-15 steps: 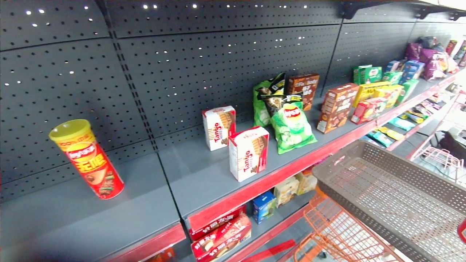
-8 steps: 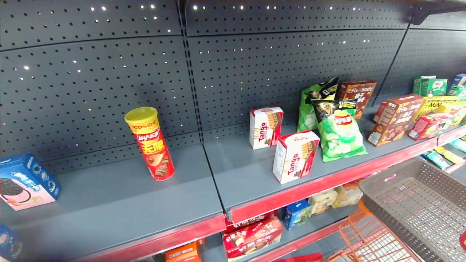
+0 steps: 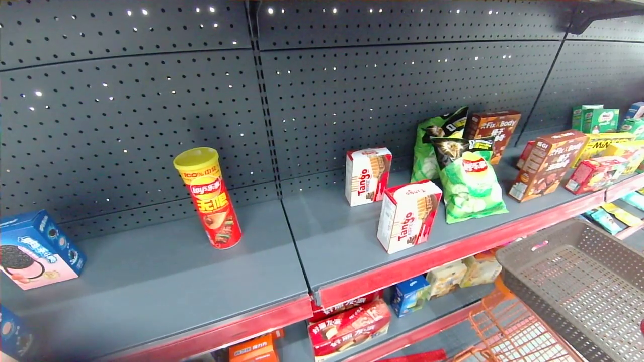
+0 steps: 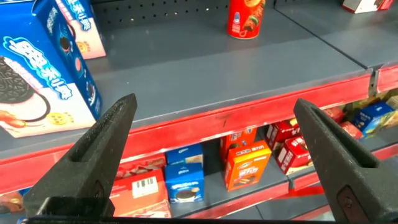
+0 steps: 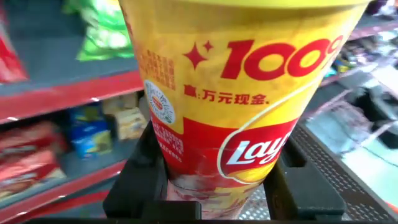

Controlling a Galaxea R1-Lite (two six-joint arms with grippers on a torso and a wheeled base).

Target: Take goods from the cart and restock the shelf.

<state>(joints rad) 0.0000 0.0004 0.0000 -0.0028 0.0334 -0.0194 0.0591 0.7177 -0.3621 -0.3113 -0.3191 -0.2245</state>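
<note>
Two of the red cylindrical crisp can with yellow top: one upright on the grey metal shelf, one more such can clamped in the right pincer. Two white-and-red cardboard wafer boxes. Two green foil crisp bags. Two brown cardboard snack boxes. Two blue cardboard cookie boxes at the shelf's left end. Several green cartons far to the right. One grey perforated plastic basket atop one orange wire cart. Yellow boxes beyond the brown ones too crowded to count; likewise the packs on the lower shelf, partly hidden.
</note>
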